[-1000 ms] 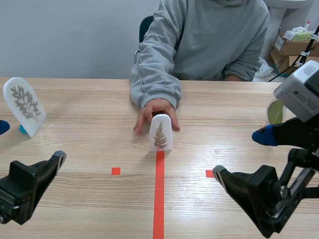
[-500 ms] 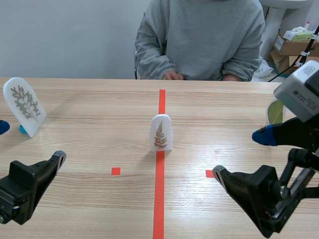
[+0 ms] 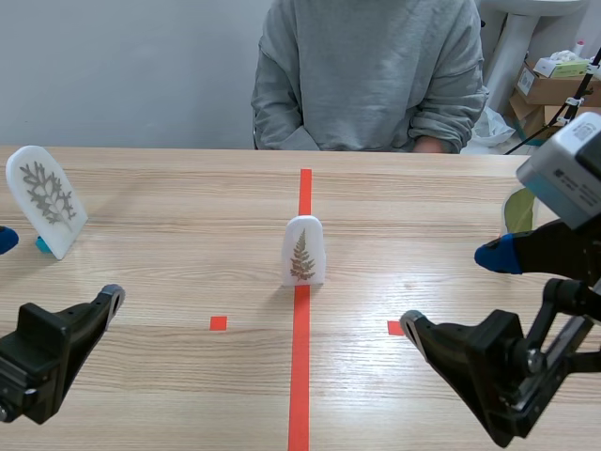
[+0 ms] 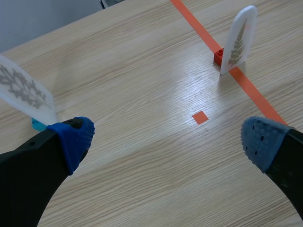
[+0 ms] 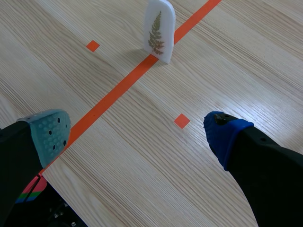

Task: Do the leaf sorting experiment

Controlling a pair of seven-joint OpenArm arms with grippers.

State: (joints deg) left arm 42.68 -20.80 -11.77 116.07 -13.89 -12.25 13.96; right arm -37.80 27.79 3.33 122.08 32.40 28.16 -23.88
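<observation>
Fern card [image 3: 302, 250]: white, round-topped, standing upright on the long orange-red tape line at mid-table, fern print facing the near side. A small red block [image 4: 218, 56] touches its foot from behind. Second leaf card [image 3: 45, 199]: larger, with a grey branching leaf, leaning back at the far left on a blue block [image 3: 42, 246]. Left gripper [image 4: 166, 142]: fingers wide apart with nothing between them, low over the near-left table [image 3: 169, 188]. The second leaf card is near its left finger, and the fern card is well ahead to the right. Right gripper [image 5: 137, 135]: fingers likewise spread, holding nothing, at the near right. A small tape square shows between its fingers, and the fern card is ahead of it and apart. Yellow-green shape [image 3: 517, 211] at the right edge, mostly hidden behind the right arm; cannot tell what it is. Person in a grey sweatshirt [image 3: 371, 75] seated at the far side, arms drawn in at the table edge. Cardboard boxes [image 3: 549, 89] beyond, far right.
</observation>
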